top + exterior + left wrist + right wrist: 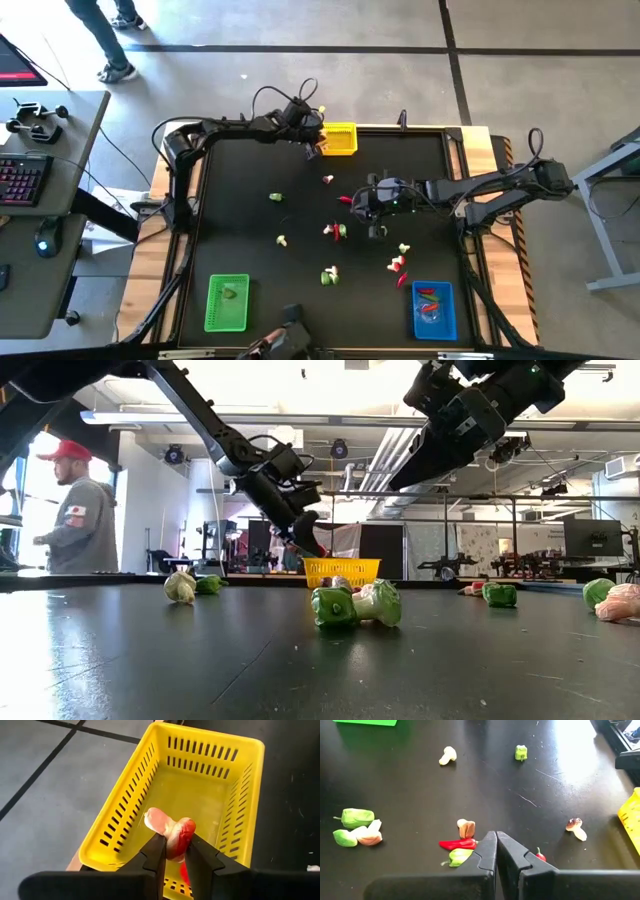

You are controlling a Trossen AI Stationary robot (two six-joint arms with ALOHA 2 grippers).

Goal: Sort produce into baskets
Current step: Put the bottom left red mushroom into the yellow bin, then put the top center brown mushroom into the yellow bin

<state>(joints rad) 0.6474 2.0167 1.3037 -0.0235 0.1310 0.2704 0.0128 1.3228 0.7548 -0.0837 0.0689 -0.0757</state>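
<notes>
Above the yellow basket at the table's far edge: left gripper clamped on a whitish-and-red mushroom piece, pinched across its narrow middle, cap and stem sticking out on either side of the fingers. Likely light, rigid plastic, smooth enough to twist in the pinch; best taken across the waist, as here, never by a rounded end. Basket beneath already holding a red piece, open-meshed, probably light enough to skid if bumped.

Mid-table: right gripper with fingers pressed together and nothing between them, poised over a red chili and a green piece just beside it.

From above only: green basket and blue basket at the near edge, each already holding produce, loose pieces scattered between. From the left wrist only: the grip itself and the basket's floor with a red piece on it. From table height only: left gripper raised clear of the basket rim, and a person in a red cap beyond the table.
</notes>
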